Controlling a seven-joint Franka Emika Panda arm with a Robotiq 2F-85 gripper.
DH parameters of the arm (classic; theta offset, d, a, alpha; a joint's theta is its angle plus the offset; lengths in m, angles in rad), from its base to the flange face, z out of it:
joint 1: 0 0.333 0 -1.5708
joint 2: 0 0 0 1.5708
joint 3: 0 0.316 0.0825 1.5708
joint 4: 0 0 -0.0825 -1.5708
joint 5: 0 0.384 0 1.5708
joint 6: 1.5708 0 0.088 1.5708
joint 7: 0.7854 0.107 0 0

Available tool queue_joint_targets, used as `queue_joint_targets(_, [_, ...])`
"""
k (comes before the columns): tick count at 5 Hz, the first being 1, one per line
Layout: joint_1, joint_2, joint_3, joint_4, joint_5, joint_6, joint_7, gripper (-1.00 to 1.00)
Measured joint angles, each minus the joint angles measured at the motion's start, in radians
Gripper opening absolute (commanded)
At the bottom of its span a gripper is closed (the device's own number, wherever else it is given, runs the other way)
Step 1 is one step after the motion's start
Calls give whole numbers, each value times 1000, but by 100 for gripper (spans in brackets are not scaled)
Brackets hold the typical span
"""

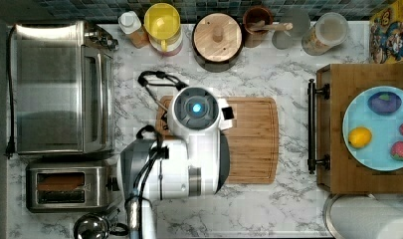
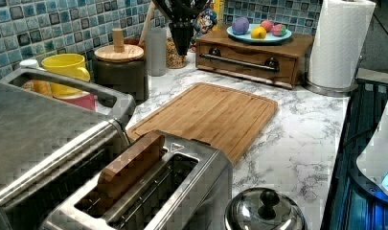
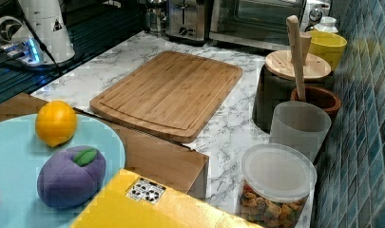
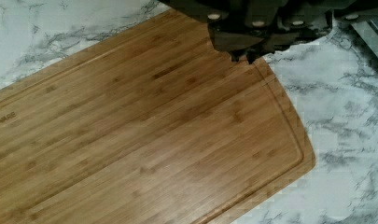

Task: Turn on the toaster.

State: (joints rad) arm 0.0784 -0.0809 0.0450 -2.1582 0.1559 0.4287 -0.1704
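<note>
1. Marble-patterned desk (image 1: 288, 199) carries all items; a blue tiled wall runs behind it in the left view.
2. Toaster (image 1: 67, 186): brushed-steel box with two long top slots, at the top view's lower left, well apart from the cutting board (image 1: 249, 139). One slot holds a brown slice standing upright, seen in the left view.
3. Black lever knob (image 1: 112, 185): on the toaster's end facing the arm in the top view.
4. Toaster oven (image 1: 59, 89): just beside the toaster, above it in the top view.
5. Kettle (image 1: 92, 226): just beside the toaster, below it in the top view.
6. Tool (image 4: 245, 49): hangs above the cutting board's corner in the wrist view, touching nothing. Its fingers are almost pressed together.
7. Arm (image 1: 189, 149): white body positioned over the board's left part in the top view.
</note>
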Motion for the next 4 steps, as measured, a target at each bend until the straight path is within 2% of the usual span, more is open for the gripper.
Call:
queue_joint_targets(1, [36, -93, 21, -94, 12, 57, -18, -100])
queue_joint_targets(2, [56, -167, 63, -146, 16, 35, -26, -100])
queue_joint_targets(3, [85, -175, 107, -150, 16, 1, -26, -100])
queue_joint_targets(4, [116, -164, 165, -160, 80, 35, -41, -100])
